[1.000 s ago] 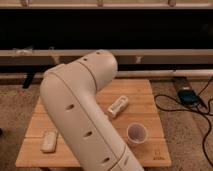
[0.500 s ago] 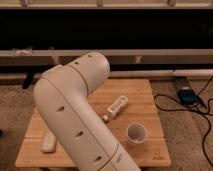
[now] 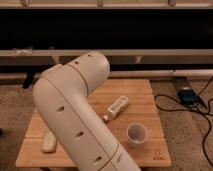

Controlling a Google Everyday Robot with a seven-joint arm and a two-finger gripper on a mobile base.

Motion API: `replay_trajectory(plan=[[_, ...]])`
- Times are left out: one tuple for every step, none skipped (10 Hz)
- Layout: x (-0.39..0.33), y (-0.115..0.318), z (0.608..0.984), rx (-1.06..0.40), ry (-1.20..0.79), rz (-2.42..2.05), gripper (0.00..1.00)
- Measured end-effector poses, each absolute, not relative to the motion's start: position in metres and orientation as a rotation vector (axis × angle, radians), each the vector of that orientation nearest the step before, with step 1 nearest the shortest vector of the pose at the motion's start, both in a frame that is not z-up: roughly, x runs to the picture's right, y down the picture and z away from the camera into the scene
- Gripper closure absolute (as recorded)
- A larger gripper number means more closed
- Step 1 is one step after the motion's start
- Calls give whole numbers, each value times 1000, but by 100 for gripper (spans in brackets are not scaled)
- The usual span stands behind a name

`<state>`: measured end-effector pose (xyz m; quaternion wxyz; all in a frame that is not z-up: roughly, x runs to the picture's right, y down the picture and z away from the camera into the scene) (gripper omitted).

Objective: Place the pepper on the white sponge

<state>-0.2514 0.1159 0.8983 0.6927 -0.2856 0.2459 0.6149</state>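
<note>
The white sponge (image 3: 48,141) lies flat near the front left corner of the wooden table (image 3: 145,92). My big white arm (image 3: 75,110) bends across the left and middle of the view and covers much of the table. The pepper does not show; it is either hidden behind the arm or out of view. The gripper is not in view; only the arm's upper links show.
A long white bottle-like object (image 3: 118,106) lies at the table's middle. A white round cup (image 3: 136,134) stands at the front right. Black cables and a dark device (image 3: 187,95) lie on the carpet to the right. A dark wall with rails runs behind.
The arm's elbow has swung left and toward the camera, uncovering more of the bottle-like object. The sponge, the bottle-like object and the cup have not moved.
</note>
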Motion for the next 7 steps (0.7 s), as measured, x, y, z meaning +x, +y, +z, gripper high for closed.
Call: replay_trajectory(plan=[[-252,117,898,-641,554,1376,95],[-246,118,900,-648,587,1404,100],[-236,119,902,-645,607,1419,100],[-238,119,901,-644,607,1414,100],[-238,118,900,-642,606,1410,100],[-236,118,900,-642,610,1414,100],[-231,117,898,-640,619,1424,100]])
